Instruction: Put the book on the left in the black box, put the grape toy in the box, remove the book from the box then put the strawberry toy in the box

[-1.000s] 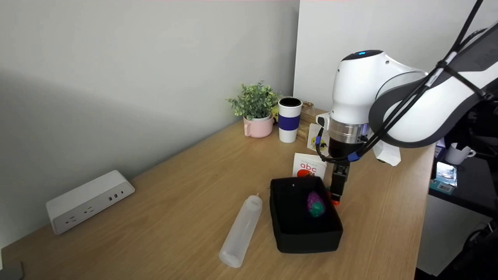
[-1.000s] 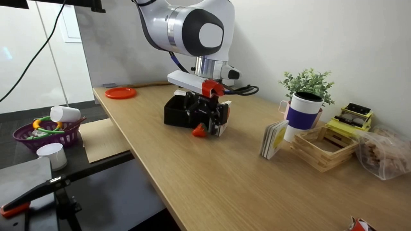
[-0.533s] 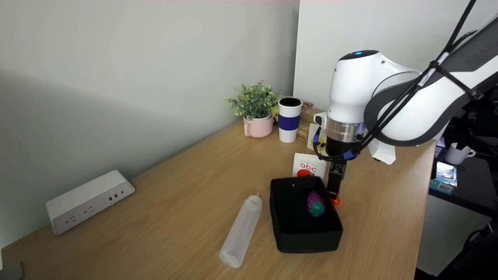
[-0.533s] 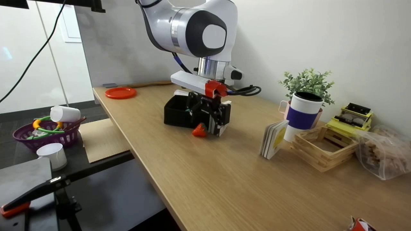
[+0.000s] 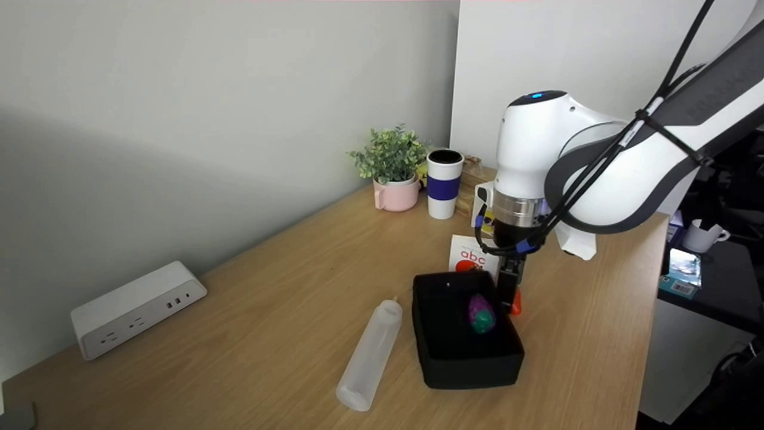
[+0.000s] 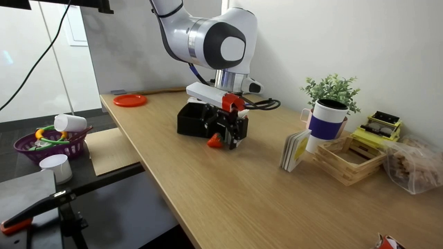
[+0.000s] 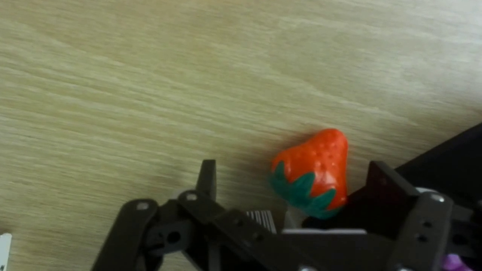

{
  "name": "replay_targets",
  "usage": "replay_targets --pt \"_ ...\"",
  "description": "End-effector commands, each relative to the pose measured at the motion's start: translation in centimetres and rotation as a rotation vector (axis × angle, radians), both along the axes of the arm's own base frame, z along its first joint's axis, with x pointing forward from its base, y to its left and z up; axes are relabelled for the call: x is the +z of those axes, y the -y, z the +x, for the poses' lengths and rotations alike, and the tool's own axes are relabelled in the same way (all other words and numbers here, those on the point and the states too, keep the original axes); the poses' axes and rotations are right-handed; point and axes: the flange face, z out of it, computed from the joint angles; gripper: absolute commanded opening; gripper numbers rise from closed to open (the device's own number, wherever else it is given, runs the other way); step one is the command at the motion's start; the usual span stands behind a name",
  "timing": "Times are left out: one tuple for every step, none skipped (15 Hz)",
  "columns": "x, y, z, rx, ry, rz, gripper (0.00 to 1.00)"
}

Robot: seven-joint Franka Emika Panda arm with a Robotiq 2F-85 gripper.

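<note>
Over wooden counter [image 6: 249,193], with wide-spread, empty jaws, centre on strawberry toy [image 7: 318,165], avoiding black box [image 7: 448,160] at right in wrist view.

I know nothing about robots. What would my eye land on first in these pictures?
Probably the big white robot arm, bent down over the wooden table beside the black box. Next, the bright red strawberry toy, lying on the table next to that box and framed by the open gripper in the wrist view. Then perhaps the purple grape toy, green at one end, lying inside the box.
</note>
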Motion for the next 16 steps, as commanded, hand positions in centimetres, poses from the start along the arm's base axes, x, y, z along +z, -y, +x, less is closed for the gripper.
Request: replay_targets --pt "-0.36 0.03 0.44 0.0 -0.027 0.022 0.75" --pt "-0.33 -0.02 0.41 0.0 -0.027 0.023 0.74" --pt "-0.19 -0.11 0.43 -0.001 -0.026 0.025 0.68" --pt "0.03 -0.29 0.45 -0.002 -0.027 0.029 0.6" --pt "0.1 -0.4 0.52 -0.004 -0.028 0.031 0.53" --pt "0.22 -0.54 0.56 -0.005 -0.03 0.035 0.45" --pt "0.26 -0.61 0.61 -0.006 -0.03 0.037 0.39" --pt "0.32 -0.67 0.67 -0.006 -0.03 0.039 0.31" --pt "0.39 -0.72 0.7 -0.007 -0.03 0.04 0.25" --pt "0.41 -0.7 0.71 -0.007 -0.03 0.04 0.21" --pt "0.36 -0.68 0.69 -0.007 -0.03 0.04 0.21" --pt "0.39 -0.67 0.67 -0.007 -0.03 0.04 0.21" --pt "0.38 -0.66 0.67 -0.006 -0.03 0.039 0.21" --pt "0.38 -0.65 0.66 -0.007 -0.03 0.039 0.21" --pt "0.48 -0.73 0.55 -0.007 -0.031 0.037 0.21" --pt "0.61 -0.8 0.42 -0.009 -0.03 0.033 0.21"
